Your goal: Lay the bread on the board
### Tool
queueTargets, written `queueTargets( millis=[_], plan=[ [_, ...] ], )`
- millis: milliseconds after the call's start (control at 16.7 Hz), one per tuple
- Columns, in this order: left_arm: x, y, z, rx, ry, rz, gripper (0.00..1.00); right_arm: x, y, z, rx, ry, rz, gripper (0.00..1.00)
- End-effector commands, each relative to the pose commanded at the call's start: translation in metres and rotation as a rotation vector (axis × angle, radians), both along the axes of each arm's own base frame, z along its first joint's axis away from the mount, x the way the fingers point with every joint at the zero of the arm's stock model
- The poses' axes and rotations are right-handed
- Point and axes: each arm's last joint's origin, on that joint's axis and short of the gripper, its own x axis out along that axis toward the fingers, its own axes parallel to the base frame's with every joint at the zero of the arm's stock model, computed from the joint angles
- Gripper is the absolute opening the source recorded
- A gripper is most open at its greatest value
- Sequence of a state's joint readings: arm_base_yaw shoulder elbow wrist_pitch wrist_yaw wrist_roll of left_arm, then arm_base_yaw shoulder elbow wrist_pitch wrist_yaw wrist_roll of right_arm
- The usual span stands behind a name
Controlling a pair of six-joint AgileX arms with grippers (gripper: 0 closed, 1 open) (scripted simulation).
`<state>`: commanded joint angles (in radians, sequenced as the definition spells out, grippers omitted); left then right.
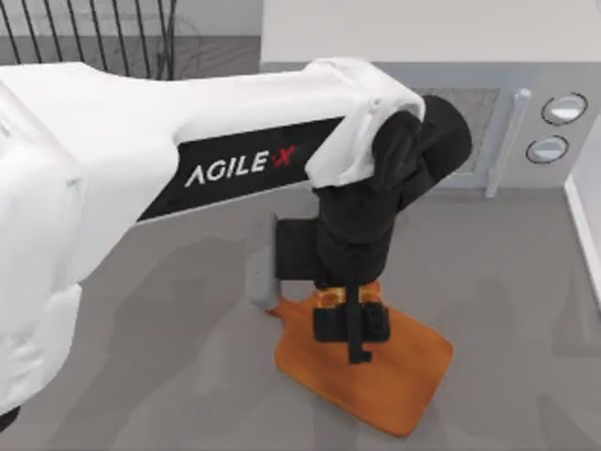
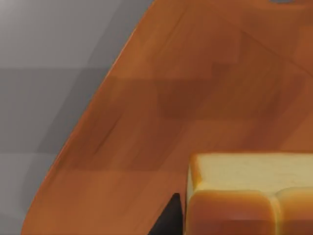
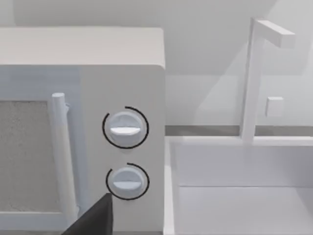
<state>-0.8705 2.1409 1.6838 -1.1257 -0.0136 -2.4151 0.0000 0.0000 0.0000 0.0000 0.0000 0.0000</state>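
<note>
The board (image 1: 404,376) is an orange-brown wooden slab lying at the table's middle, its handle end pointing to the left. My left gripper (image 1: 349,327) hangs over the board's handle end, shut on the bread (image 1: 329,297), whose golden-brown edges show on either side of the black fingers. In the left wrist view the bread (image 2: 244,196) sits close up, golden on top with paler sides, above the board (image 2: 161,98), and a dark finger (image 2: 168,220) rests against its side. A dark piece of my right gripper (image 3: 93,220) shows in the right wrist view, facing the microwave.
A white microwave (image 1: 488,141) with two knobs (image 3: 125,128) stands along the back of the table. To its right is a white sink basin (image 3: 234,196) with a faucet (image 3: 252,78). A dark wire rack (image 1: 94,38) stands at the back left.
</note>
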Motion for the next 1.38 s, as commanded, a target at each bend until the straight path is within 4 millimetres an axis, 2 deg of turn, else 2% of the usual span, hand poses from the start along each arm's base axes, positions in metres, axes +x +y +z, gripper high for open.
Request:
queueTargets(
  millis=[600,840,1380],
  plan=[
    [-0.001,-0.001,-0.029,0.003,0.002,0.003,0.0,0.0,0.0,0.0,0.0,0.0,0.0,1.0],
    [-0.001,-0.001,-0.03,0.003,0.002,0.003,0.0,0.0,0.0,0.0,0.0,0.0,0.0,1.0],
    [-0.001,-0.001,-0.03,0.003,0.002,0.003,0.68,0.0,0.0,0.0,0.0,0.0,0.0,1.0]
  ],
)
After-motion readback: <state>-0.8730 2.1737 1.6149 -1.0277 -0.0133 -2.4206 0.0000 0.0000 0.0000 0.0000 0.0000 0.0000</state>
